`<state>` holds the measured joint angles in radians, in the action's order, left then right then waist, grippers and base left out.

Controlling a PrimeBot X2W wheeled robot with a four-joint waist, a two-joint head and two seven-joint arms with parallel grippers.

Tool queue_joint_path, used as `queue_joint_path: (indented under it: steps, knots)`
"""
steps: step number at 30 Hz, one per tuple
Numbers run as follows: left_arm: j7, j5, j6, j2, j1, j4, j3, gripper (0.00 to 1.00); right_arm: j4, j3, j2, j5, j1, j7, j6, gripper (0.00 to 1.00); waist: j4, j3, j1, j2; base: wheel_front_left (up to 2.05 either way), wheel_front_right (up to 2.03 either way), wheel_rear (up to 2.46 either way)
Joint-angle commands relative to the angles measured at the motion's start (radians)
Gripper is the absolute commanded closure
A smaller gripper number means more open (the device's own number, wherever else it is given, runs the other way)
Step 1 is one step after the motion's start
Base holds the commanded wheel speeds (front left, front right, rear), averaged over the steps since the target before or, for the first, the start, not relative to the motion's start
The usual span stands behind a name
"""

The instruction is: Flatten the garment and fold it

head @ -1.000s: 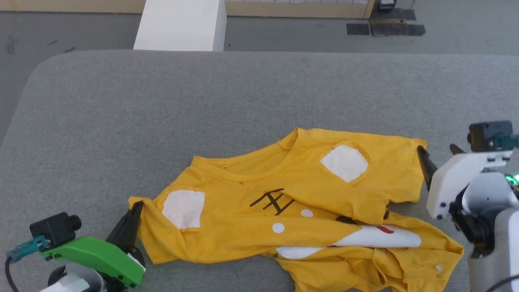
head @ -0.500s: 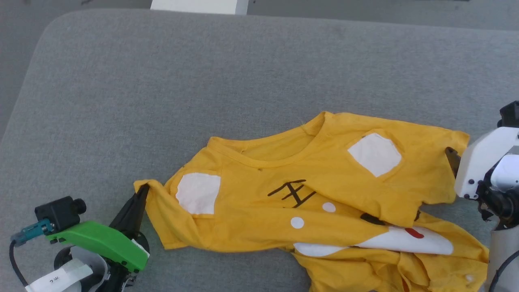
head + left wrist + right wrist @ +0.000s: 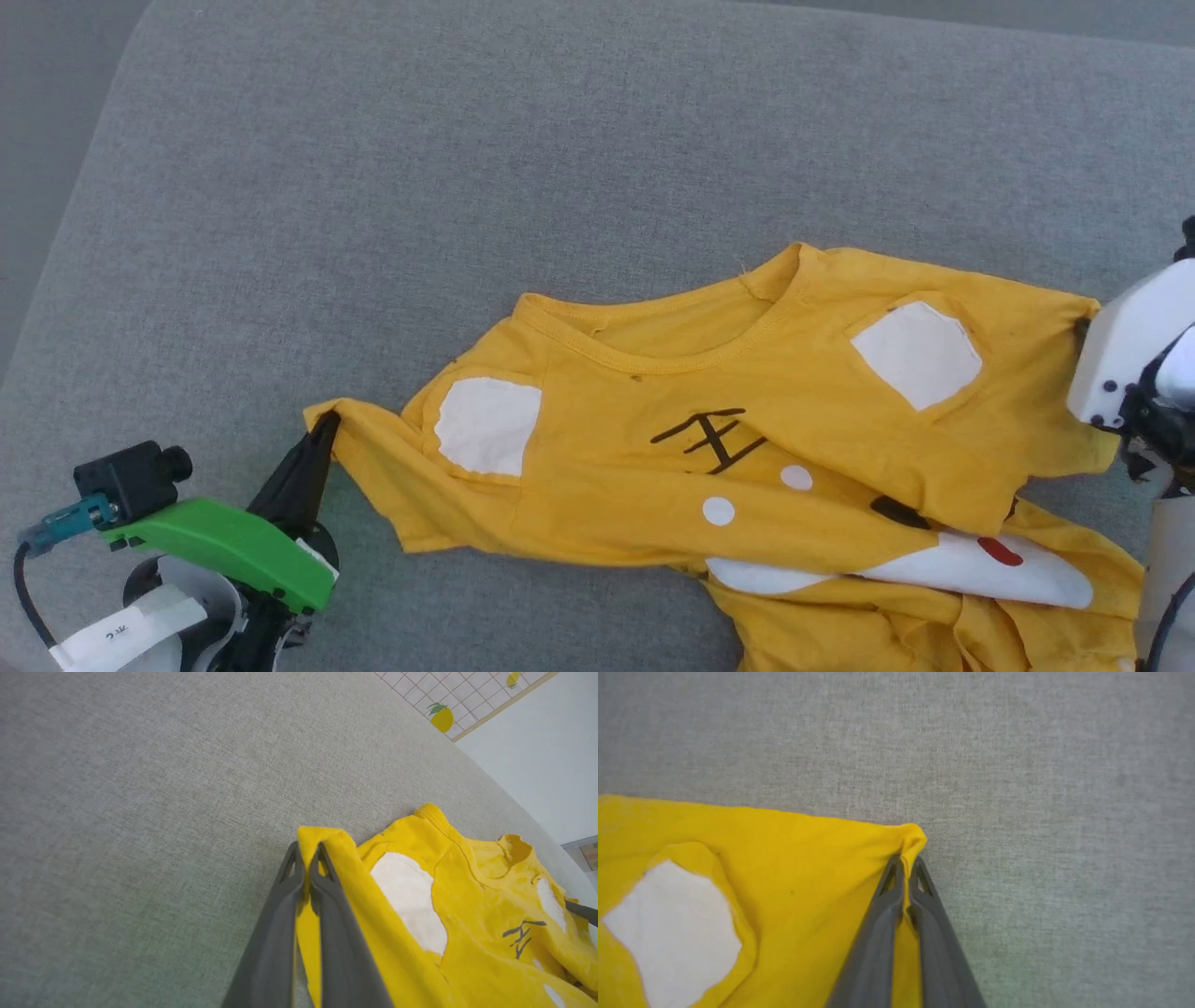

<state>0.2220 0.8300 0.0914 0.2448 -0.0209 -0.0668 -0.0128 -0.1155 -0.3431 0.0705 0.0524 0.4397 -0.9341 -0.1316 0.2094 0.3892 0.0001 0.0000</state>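
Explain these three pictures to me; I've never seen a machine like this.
This is a two-armed robot working at a grey padded surface. One picture looks down from its head; the other two look along each claw from a camera on that wrist. A yellow T-shirt lies rumpled on the surface, its lower part bunched. The left claw is shut on its corner at one side, the right claw on the corner at the other.

You're in what looks like a plain test room: a grey cloth-covered table (image 3: 392,187), grey floor (image 3: 37,93) off its rounded corner, a lemon-printed panel (image 3: 448,700) and white wall (image 3: 537,756).
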Motion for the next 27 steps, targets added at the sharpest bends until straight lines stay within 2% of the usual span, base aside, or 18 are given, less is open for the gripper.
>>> queue_joint_path:
  steps: [1, 9, 15, 22, 27]
  knots:
    - [-0.006, 0.007, 0.000, 0.001, -0.014, 0.003, 0.003, 1.00, -0.031, 0.008, -0.020, 0.017, -0.020, -0.012, 0.001, 1.00, -0.010, -0.015, -0.0001, 0.0000, 0.00, 0.00, 0.00]
    - [-0.007, -0.003, -0.016, 0.001, -0.009, 0.009, -0.001, 1.00, -0.035, 0.026, -0.020, 0.067, -0.036, 0.102, 0.001, 1.00, -0.047, -0.094, -0.0001, 0.0000, 0.00, 0.00, 0.00]
    - [-0.013, -0.073, -0.034, 0.012, -0.046, 0.041, -0.040, 1.00, -0.071, 0.046, -0.020, 0.099, -0.059, 0.258, 0.001, 1.00, -0.080, -0.178, -0.0001, 0.0000, 0.00, 0.00, 0.00]
    - [-0.023, -0.183, -0.040, 0.043, -0.204, 0.110, -0.096, 1.00, -0.103, 0.072, -0.020, 0.093, -0.019, 0.434, 0.001, 1.00, -0.127, -0.273, -0.0001, 0.0000, 0.00, 0.00, 0.00]
    - [0.001, -0.249, -0.025, 0.081, -0.353, 0.160, -0.139, 1.00, -0.138, 0.106, -0.020, 0.082, 0.062, 0.493, 0.001, 1.00, -0.165, -0.329, -0.0001, 0.0000, 0.00, 0.00, 0.00]
